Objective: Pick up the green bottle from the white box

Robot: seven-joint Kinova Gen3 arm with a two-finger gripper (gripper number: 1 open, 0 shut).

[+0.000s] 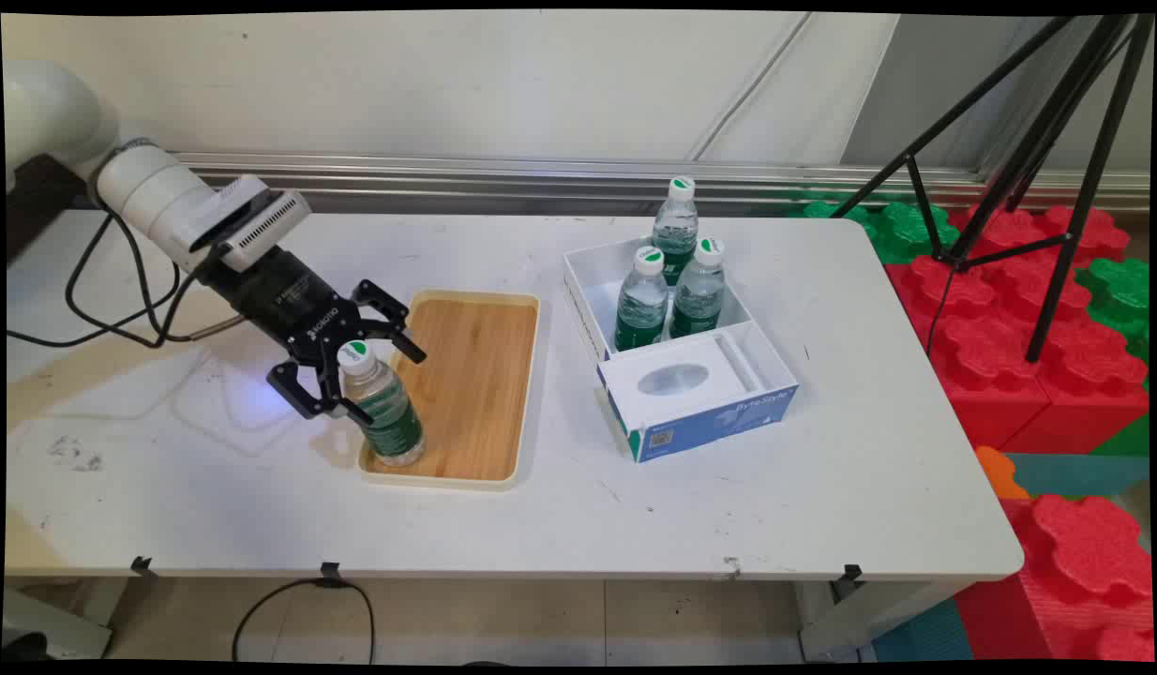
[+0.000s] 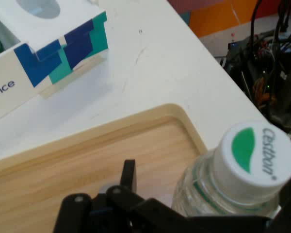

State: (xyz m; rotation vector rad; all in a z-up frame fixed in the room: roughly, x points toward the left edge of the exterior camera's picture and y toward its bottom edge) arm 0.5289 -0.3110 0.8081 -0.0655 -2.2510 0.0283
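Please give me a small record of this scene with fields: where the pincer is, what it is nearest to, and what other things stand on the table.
pincer: open, its fingers on either side of a water bottle's neck
nearest thing: water bottle, upright in the near left corner of the wooden tray
white box: right of the tray, three more bottles upright in its far compartment
near compartment of the box: white insert with an oval hole
table: white
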